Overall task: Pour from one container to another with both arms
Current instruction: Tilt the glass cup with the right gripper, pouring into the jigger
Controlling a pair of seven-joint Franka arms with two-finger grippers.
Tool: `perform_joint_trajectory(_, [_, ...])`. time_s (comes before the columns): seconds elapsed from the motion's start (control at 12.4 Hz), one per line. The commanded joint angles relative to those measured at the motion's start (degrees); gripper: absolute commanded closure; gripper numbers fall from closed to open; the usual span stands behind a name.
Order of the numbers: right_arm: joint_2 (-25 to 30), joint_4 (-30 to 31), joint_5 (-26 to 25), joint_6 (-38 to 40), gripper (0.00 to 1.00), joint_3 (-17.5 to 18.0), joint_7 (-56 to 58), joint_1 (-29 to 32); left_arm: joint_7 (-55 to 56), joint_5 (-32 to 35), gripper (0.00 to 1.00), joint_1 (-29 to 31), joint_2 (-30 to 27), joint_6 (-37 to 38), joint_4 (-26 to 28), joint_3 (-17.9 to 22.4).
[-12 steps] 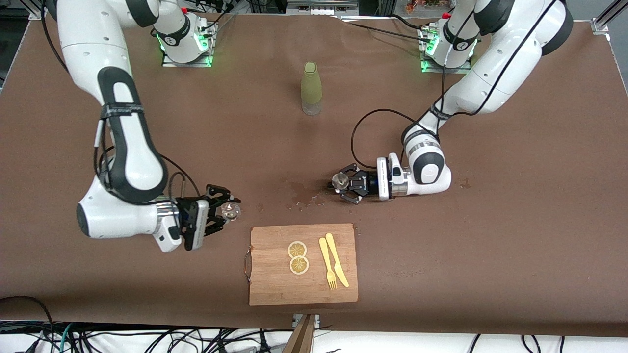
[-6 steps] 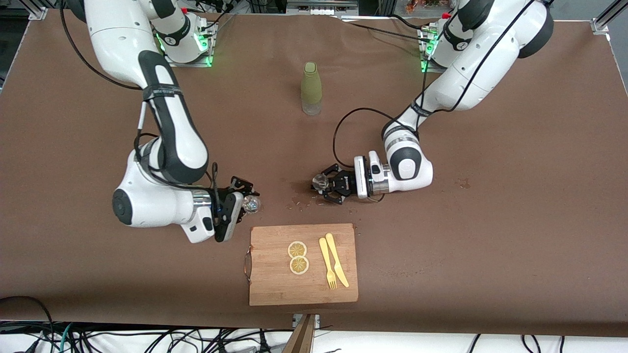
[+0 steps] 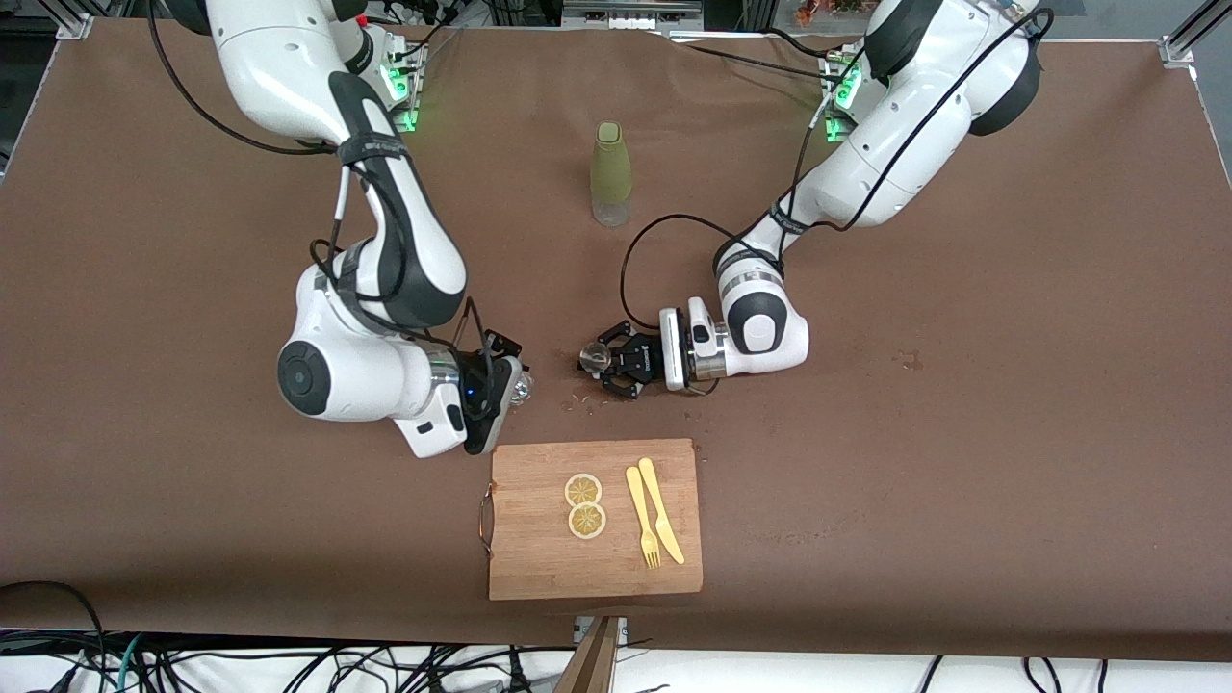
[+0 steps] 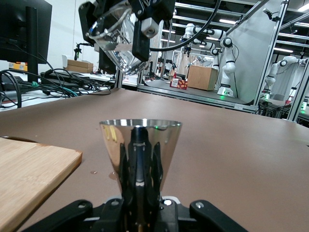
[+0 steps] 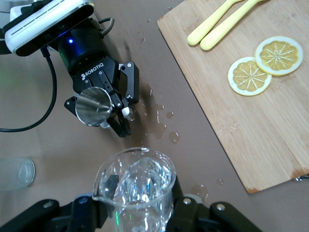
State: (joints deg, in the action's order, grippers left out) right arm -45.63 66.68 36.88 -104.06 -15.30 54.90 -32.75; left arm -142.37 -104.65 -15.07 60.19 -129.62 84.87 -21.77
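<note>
My left gripper (image 3: pixel 599 361) is shut on a small shiny metal cup (image 3: pixel 589 357), a cone that stands upright in the left wrist view (image 4: pixel 140 140) and hangs low over wet spots (image 3: pixel 585 397) on the brown table. My right gripper (image 3: pixel 513 387) is shut on a clear glass beaker (image 3: pixel 521 388), above the table just beyond the cutting board's far edge. The right wrist view shows the beaker (image 5: pixel 135 186) close up, with liquid inside and its spout to the left, and the metal cup (image 5: pixel 93 107) a short gap ahead. From the left wrist view, the beaker (image 4: pixel 117 37) hangs tilted above and ahead of the cup.
A green bottle (image 3: pixel 610 173) stands farther from the front camera, near the table's middle. A wooden cutting board (image 3: pixel 539 558) lies nearer the front camera, carrying two lemon slices (image 3: pixel 584 505), a yellow fork (image 3: pixel 642 529) and a knife (image 3: pixel 663 525).
Both arms have swung toward the table's middle, bringing the beaker and the metal cup much closer together. Both grips have stayed shut.
</note>
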Motion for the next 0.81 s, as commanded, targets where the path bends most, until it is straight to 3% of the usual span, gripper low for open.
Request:
perform_joint_trajectory(0.0, [1.07,0.74,-3.2,0.35,0.59,-2.36,-1.46,-3.19,0.34,-1.7,1.0,-1.54,2.64,-0.63,-5.41,0.41])
perform_joint_trajectory(0.73, [1.51,0.74,-11.65,0.44,0.59,-2.36,-6.39,-8.03,0.34,-1.61,1.0,-3.48,4.23,-3.62,-9.29,0.41])
